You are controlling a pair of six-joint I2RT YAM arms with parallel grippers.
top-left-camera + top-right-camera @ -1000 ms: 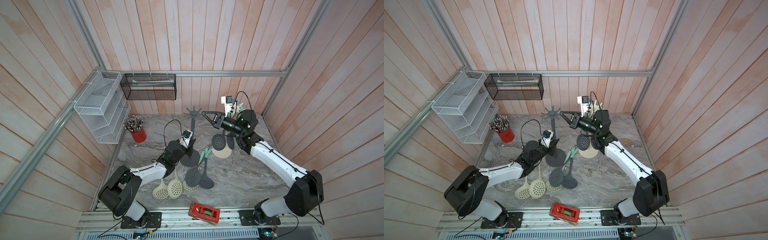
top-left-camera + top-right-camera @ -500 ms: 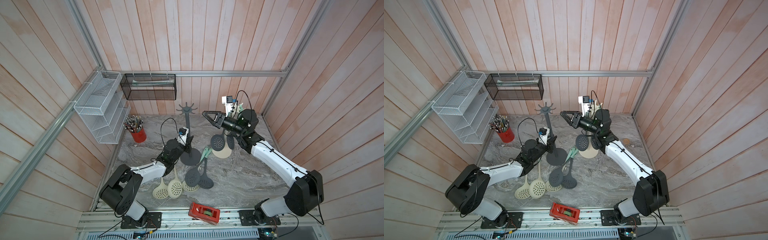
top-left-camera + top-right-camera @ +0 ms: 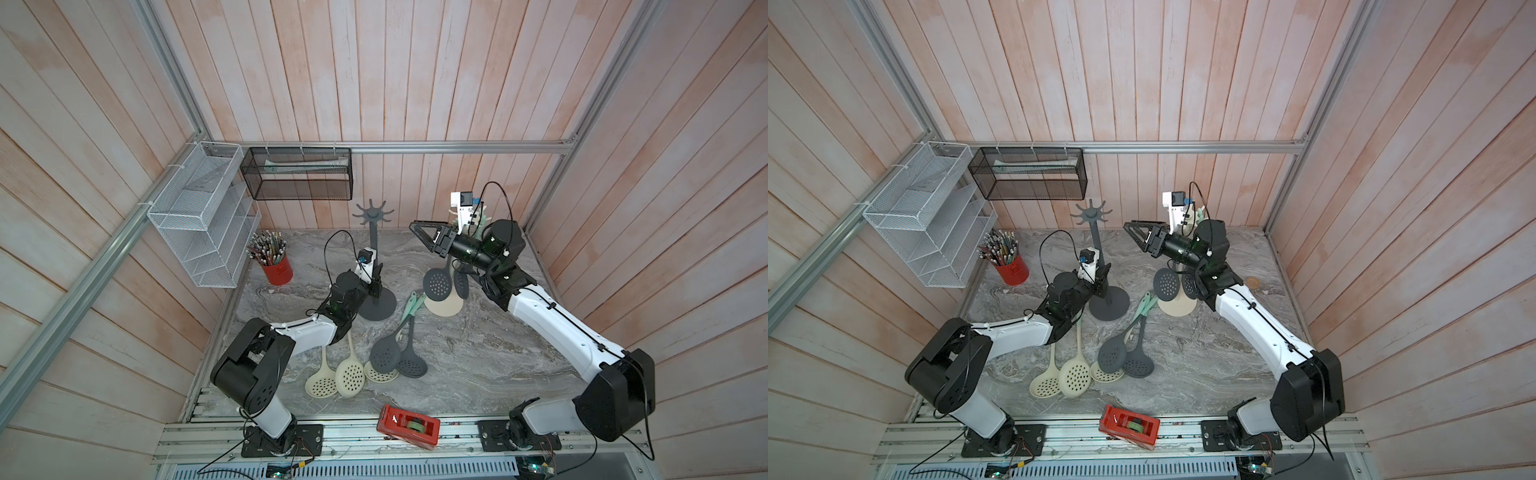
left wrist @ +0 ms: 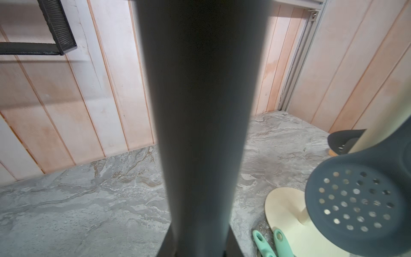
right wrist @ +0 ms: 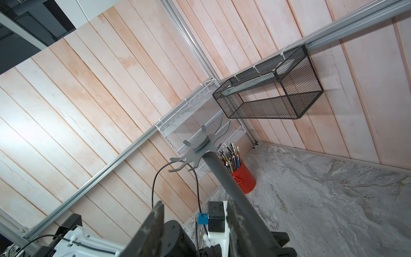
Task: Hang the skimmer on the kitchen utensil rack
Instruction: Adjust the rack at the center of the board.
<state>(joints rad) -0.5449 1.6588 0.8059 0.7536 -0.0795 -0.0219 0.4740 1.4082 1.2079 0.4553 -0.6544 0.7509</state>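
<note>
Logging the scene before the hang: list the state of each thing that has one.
Grey star-topped utensil rack, standing, hooks empty.
Left gripper, jaws shut on that rack's pole.
Right gripper, jaws open, empty.
Cream utensil rack, standing, two grey skimmers hanging.
Loose cream and grey skimmers, lying flat on the marble table.
Red pencil cup, upright, full.

Left claw (image 3: 375,280) clasping grey rack (image 3: 372,237), right claw (image 3: 417,230) parted nearby, skimmers (image 3: 385,354) on table (image 3: 478,357)

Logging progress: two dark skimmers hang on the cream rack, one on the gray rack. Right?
Not quite: the gray rack has bare hooks, as the right wrist view shows. The two dark skimmers do hang on the cream rack.
</note>
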